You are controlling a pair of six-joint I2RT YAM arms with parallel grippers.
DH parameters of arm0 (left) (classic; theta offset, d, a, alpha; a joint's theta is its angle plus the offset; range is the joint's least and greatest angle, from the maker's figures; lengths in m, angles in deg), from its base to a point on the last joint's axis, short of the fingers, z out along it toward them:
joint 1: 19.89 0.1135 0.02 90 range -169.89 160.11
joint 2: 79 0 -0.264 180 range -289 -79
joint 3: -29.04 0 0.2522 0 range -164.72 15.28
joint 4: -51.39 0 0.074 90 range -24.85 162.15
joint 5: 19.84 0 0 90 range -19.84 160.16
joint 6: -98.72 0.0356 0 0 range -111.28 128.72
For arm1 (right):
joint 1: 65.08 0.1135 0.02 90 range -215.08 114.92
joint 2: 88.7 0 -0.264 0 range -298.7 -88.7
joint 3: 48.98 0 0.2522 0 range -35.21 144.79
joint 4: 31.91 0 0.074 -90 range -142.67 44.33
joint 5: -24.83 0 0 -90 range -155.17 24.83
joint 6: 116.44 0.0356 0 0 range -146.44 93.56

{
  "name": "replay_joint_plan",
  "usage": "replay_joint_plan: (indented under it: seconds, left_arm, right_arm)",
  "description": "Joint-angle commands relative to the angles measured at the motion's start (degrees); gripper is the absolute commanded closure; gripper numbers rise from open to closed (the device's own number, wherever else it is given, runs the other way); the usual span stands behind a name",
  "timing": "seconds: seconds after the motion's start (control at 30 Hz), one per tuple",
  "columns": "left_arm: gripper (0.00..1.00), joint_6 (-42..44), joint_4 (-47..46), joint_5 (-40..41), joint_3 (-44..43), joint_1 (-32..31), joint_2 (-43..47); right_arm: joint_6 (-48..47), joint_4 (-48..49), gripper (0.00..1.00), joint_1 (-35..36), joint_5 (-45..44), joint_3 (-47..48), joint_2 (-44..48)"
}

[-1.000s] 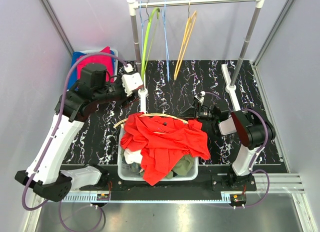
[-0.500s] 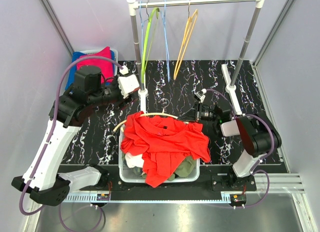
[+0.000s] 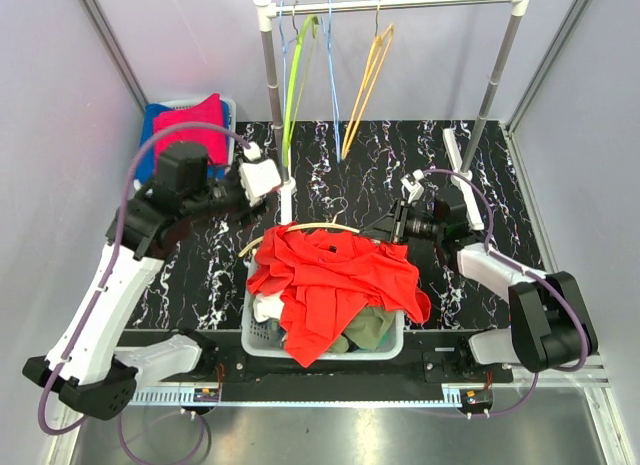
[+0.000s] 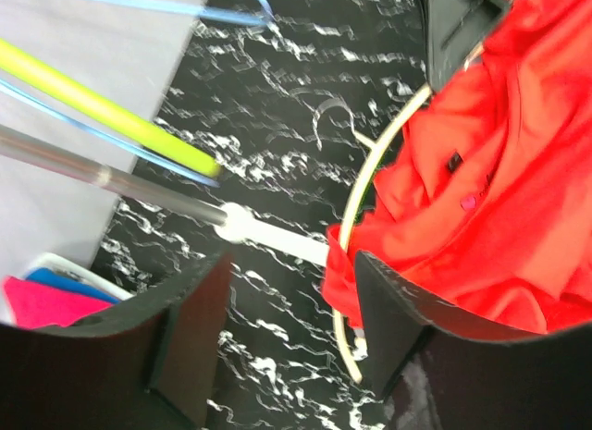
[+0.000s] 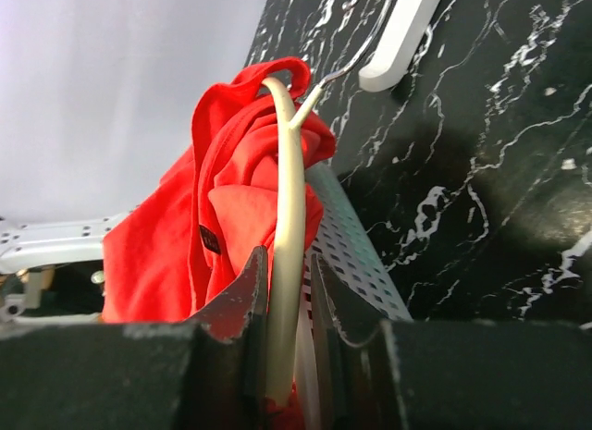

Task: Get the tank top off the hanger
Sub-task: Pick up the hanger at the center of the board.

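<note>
Tank top (image 3: 335, 280) (red) lies heaped over the basket (image 3: 256, 340), its collar on the hanger (image 3: 300, 228), whose long axis runs left-right along the far rim. Right gripper (image 5: 287, 268) is clenched on the hanger's right arm. Left gripper (image 4: 289, 287) is spread and empty, near the free left end, so the fabric lies toward the basket from its fingers.

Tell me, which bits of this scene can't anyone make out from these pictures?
- Top view: the contents of the basket, buried under the red tank top.
- Right wrist view: the hanger below the right gripper, hidden by its fingers and the bottom edge.
- Left wrist view: most of the tank top, cut off by the right edge; the green hanger, blurred.
</note>
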Motion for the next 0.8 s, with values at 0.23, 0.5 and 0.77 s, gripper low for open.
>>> replay_joint_plan:
  seconds: [0.23,0.5,0.77]
  left_arm:
    - [0.31,2.79,-10.45,9.01,28.25,0.74,5.25]
    - [0.11,6.14,-11.96,10.34,31.44,12.66,4.65]
    - [0.01,16.14,-7.56,0.58,30.63,24.91,-0.63]
  right_arm:
    - [-10.9,-2.5,0.86,2.35,-7.21,-2.02,4.8]
    - [-11.34,-2.32,0.87,2.71,-7.47,-2.37,4.28]
    - [-11.25,-2.5,0.86,2.88,-7.74,-2.29,3.04]
